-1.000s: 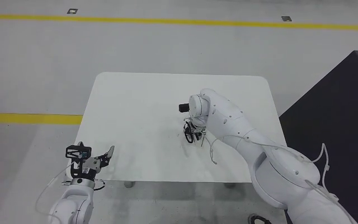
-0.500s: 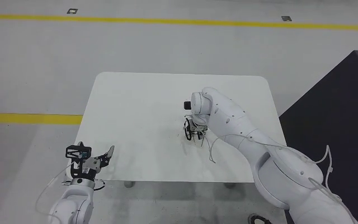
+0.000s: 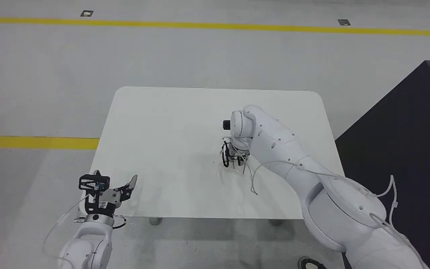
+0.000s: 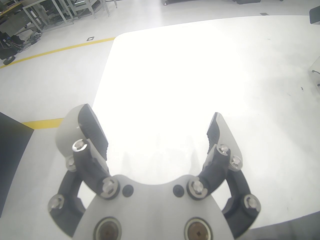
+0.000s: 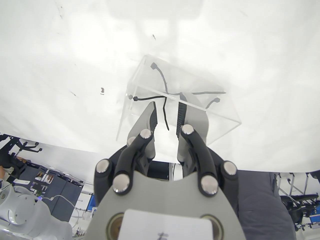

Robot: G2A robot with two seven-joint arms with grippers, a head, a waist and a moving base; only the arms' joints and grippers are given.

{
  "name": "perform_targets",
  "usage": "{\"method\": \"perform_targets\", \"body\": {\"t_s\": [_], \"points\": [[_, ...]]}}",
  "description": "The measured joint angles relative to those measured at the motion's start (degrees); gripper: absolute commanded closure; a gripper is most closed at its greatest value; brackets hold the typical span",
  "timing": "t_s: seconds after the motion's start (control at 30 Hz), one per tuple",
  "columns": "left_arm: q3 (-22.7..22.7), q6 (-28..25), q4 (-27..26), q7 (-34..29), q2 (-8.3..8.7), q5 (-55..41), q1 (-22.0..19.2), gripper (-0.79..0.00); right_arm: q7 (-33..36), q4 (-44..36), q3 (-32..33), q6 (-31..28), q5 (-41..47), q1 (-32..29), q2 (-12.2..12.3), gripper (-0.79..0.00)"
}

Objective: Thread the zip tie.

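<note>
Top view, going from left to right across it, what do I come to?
Left gripper at the table's near-left corner → bare table → right gripper at the clear box holding zip ties.

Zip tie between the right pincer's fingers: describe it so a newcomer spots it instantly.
On the white rectangular table, find the clear acrylic box under the right arm. The right pincer is open at it, and the thin black plastic zip tie tail runs lengthwise between its fingers, touching neither. The other black ties curve or run crosswise.
</note>
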Motion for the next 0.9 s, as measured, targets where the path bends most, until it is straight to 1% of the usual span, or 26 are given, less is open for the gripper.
{"method": "perform_targets", "body": {"t_s": [0.27, 0.3, 0.37, 0.73, 0.9], "points": [[0.0, 0.0, 0.0, 0.0, 0.0, 0.0, 0.0, -0.785, -0.95, 1.94, 0.64, -1.77, 0.03, -0.19, -1.05, -0.114], [0.0, 0.0, 0.0, 0.0, 0.0, 0.0, 0.0, -0.785, -1.04, 2.24, 0.85, -2.52, 0.38, -0.22, -1.17, -0.095], [0.0, 0.0, 0.0, 0.0, 0.0, 0.0, 0.0, -0.785, -1.44, 3.24, 1.18, -3.83, 0.72, -0.16, -1.44, 0.0], [0.0, 0.0, 0.0, 0.0, 0.0, 0.0, 0.0, -0.785, -2.19, 7.33, 1.72, -4.59, 0.47, 0.26, -3.24, 0.0], [0.0, 0.0, 0.0, 0.0, 0.0, 0.0, 0.0, -0.785, -1.72, 7.71, 1.63, -7.62, -0.62, 0.54, -3.68, 0.0]]}}
